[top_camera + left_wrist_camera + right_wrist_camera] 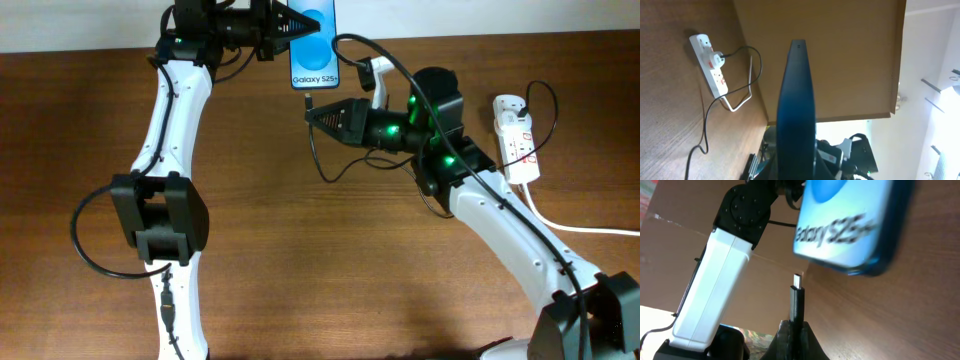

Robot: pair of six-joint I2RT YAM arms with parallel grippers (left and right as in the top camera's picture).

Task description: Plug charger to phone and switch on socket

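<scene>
The phone (314, 50), blue screen with dark "Galaxy S25+" text, is held above the far edge of the table by my left gripper (292, 27), which is shut on its upper part. In the left wrist view the phone (796, 110) shows edge-on. My right gripper (312, 114) is shut on the charger plug (797, 300); its metal tip points up at the phone's bottom edge (850, 235), a short gap below it. The thin black cable (330, 165) loops across the table. The white socket strip (516, 138) lies at the right with red switches.
The socket's thick white cord (580, 228) runs off to the right edge. A small adapter with the black cable sits in the strip (715, 61). The wooden table's far edge (500, 32) lies just behind the phone.
</scene>
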